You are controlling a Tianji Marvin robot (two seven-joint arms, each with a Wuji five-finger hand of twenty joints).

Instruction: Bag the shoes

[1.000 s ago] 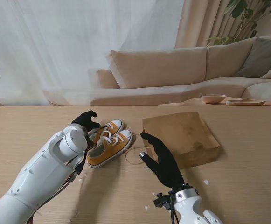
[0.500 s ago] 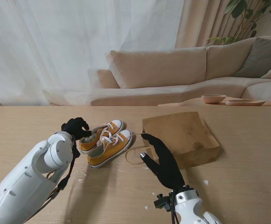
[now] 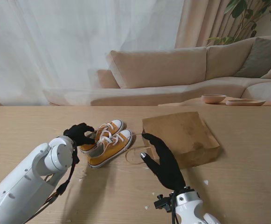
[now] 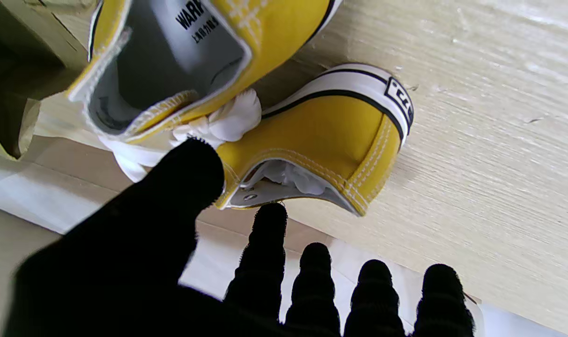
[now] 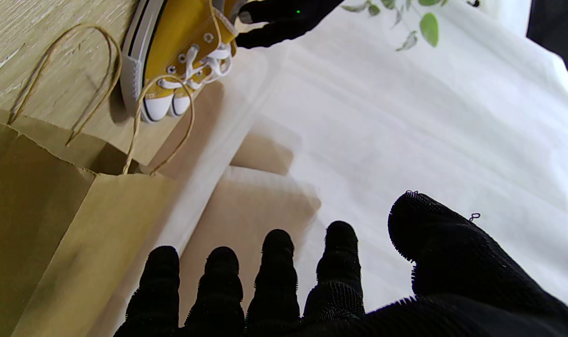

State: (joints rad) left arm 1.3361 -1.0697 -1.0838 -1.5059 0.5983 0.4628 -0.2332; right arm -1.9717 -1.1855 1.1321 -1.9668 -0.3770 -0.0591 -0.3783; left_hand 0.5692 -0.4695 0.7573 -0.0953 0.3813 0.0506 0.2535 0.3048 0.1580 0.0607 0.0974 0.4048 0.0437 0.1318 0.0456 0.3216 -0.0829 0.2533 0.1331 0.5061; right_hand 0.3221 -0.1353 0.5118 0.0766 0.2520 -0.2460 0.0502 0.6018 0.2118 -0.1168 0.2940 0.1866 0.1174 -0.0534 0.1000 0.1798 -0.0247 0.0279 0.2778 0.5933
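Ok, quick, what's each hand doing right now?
Left hand: open, fingers spread at the yellow canvas sneakers' heels.
Right hand: open, holding nothing.

The two yellow shoes [image 3: 106,141] lie side by side, touching, so no fingers can pass between them. The left hand [image 3: 79,134] is at their heel end, and to its left the desk [image 3: 28,126] is bare and wide. The paper bag [image 3: 182,136] lies flat just to the right of the shoes; its string handles [image 3: 134,154] are spread on the desk in the narrow gap between the shoes and the bag. The right hand [image 3: 162,161] hangs with its fingers spread just nearer to me than this gap and stands in that way. Behind the shoes the desk is free up to its far edge.
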